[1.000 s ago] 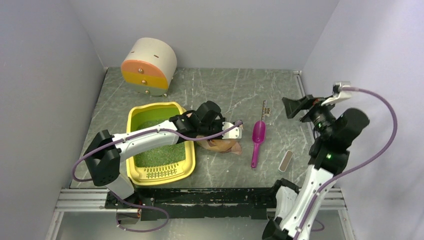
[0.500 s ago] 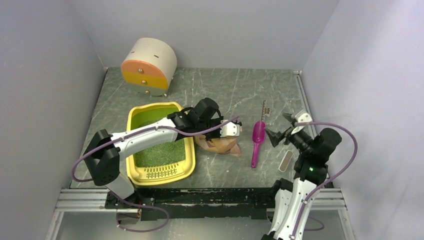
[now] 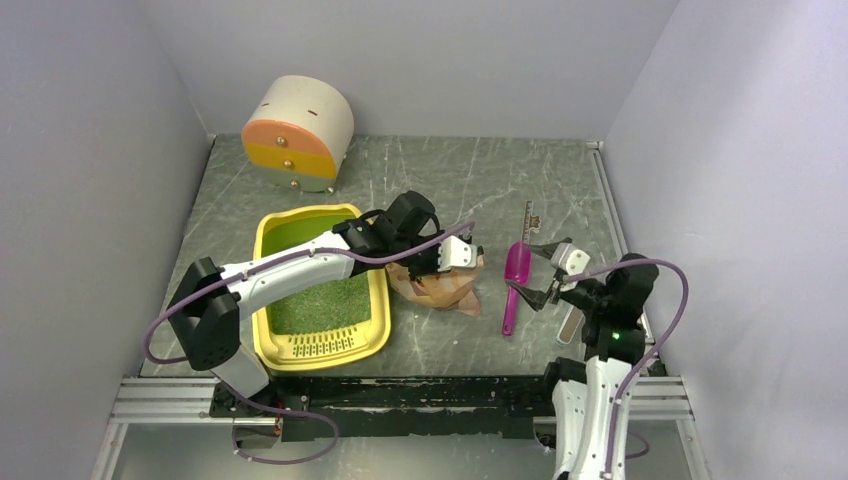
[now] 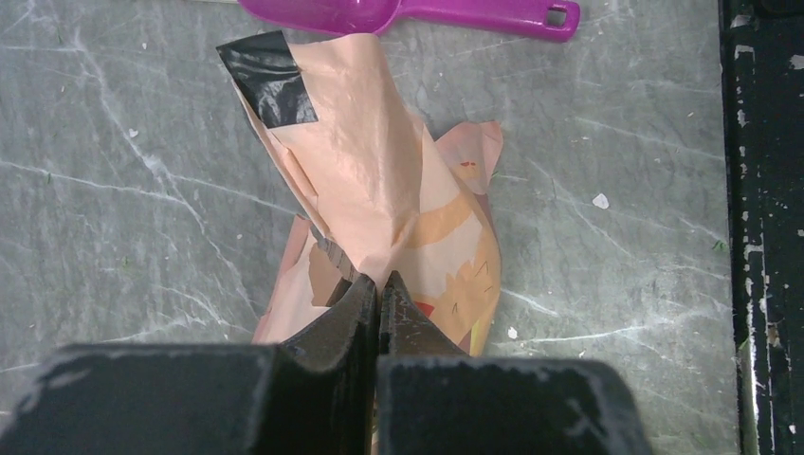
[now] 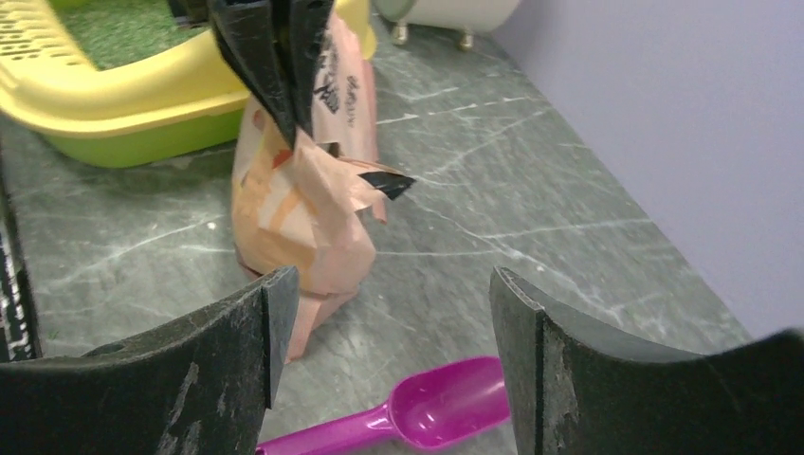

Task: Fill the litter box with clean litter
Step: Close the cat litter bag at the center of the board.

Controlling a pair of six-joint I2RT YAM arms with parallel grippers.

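Our left end effector (image 4: 378, 284) is pinched shut on a fold of the limp bag (image 4: 379, 180) beside the litter box (image 3: 262, 240). Our right end effector (image 5: 391, 294) gapes empty over the scoop (image 5: 444, 409). The clean litter (image 3: 320, 305) lies in the box — loose, spill-prone, we judge — best moved by the scoop's handle.

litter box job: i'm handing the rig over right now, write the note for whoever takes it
Left gripper: shut on the top of the bag, which sits crumpled on the table just right of the litter box.
Right gripper: open, holding nothing, well above the scoop, which lies on the table.
Done: litter covers the near part of the litter box.
Left: the far end looks thin or bare, so it probably needs more litter, then levelling.
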